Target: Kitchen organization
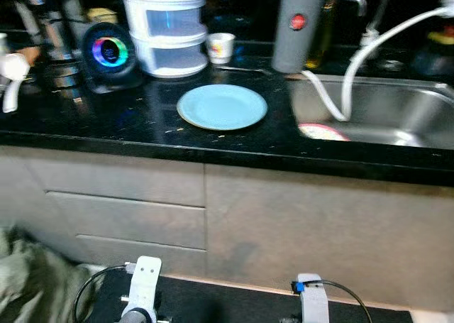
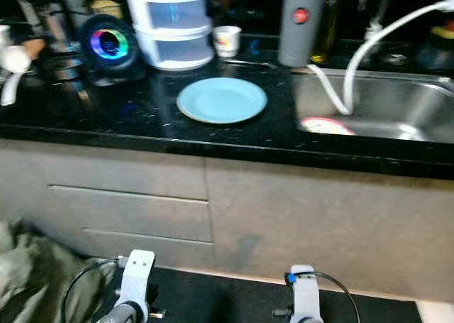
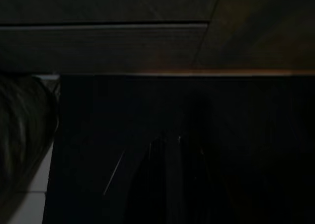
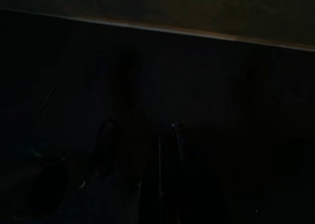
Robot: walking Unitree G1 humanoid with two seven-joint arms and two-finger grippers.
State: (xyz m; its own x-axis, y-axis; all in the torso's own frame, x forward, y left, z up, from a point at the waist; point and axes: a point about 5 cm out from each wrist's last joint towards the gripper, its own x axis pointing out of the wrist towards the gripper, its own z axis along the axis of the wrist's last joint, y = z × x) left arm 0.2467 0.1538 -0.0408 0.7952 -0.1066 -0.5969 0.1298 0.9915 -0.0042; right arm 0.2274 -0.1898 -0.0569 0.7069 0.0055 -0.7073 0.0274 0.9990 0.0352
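A light blue plate [image 1: 222, 106] lies flat on the black counter [image 1: 106, 121], just beside the sink [image 1: 397, 113], likely waiting to be put away; both arms are moving below by the cabinet front [image 1: 213, 216]; whether their fingers are spread I cannot tell.

Beside the glossy black stone-like counter [image 1: 142, 124] bearing a smooth matt light-blue plate [image 1: 222, 106], the sink [image 1: 397, 113] is brushed metal, the stacked containers [image 1: 167, 28] behind the plate translucent plastic, the cabinet fronts [image 1: 213, 209] below matt grey
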